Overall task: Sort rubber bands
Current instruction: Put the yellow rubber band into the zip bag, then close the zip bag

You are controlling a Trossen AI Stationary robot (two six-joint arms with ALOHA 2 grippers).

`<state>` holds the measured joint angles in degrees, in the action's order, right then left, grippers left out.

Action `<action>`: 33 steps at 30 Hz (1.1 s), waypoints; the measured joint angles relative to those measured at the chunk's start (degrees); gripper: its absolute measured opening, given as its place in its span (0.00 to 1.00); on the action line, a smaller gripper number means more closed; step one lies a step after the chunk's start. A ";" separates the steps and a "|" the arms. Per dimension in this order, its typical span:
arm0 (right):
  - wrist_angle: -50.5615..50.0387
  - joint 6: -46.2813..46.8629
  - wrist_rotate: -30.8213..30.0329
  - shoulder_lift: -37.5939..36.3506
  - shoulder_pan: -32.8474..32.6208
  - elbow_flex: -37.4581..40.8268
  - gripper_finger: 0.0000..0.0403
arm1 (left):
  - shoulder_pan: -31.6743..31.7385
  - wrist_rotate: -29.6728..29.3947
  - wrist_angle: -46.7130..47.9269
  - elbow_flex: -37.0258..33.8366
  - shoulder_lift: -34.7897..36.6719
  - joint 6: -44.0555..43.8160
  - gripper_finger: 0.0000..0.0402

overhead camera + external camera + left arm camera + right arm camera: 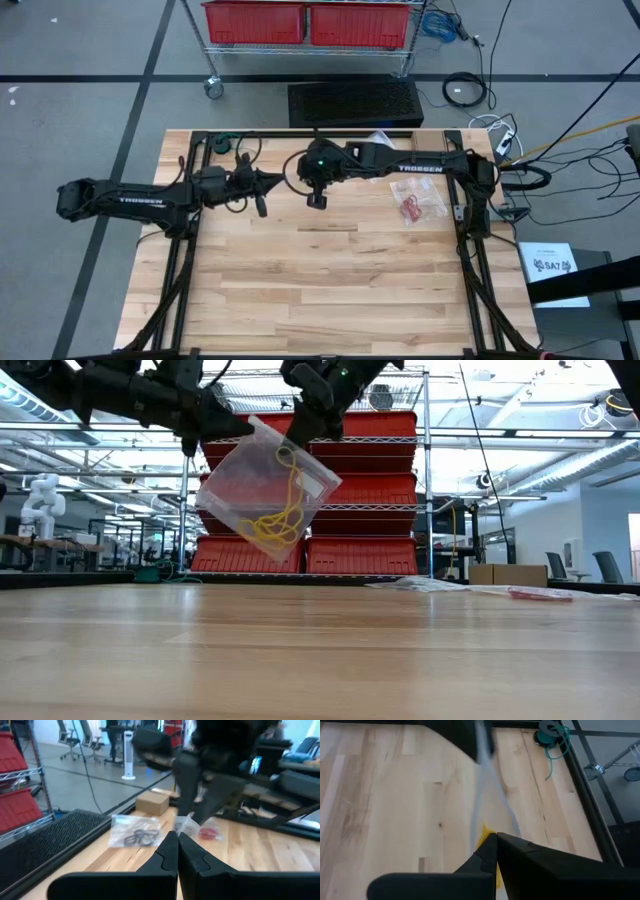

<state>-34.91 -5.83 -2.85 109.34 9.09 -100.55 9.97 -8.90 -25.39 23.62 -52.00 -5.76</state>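
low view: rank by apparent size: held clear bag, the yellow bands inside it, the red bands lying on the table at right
1. Clear bag, held up by both end effectors, left and right.
2. Yellow bands, bunched inside it.
3. Red bands, a thin sliver on the table.

The red bands lie farther from the camera, so their rank against the yellow is unsure.

From my remote station: a clear, glossy plastic bag (265, 490) holding thin yellow rubber bands (278, 518) hangs above my pale, smooth wood-plank table (330, 290). Matt black arms carry it. Behind stand red plastic bins (360, 555) on a shiny metal wire rack (425, 480).
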 joint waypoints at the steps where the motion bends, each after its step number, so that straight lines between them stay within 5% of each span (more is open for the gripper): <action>1: 0.06 -0.41 -0.04 0.00 0.17 0.00 0.00 | -0.27 0.06 -0.12 0.00 -0.05 0.00 0.00; 21: -16.01 -6.02 -0.09 -0.34 0.23 -10.08 0.00 | -1.65 0.10 1.06 0.00 -0.12 0.00 0.00; 26: -16.34 -4.29 0.02 -2.22 -0.76 -2.94 0.00 | -1.65 -0.02 3.55 0.00 -0.18 0.09 0.00; 33: 2.22 1.78 -0.12 -14.66 -0.88 20.30 0.00 | -1.65 -2.22 7.34 0.00 -0.43 2.50 0.00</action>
<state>-32.69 -4.05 -2.97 94.68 8.21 -80.25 8.32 -11.12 -18.05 23.62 -52.42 -3.26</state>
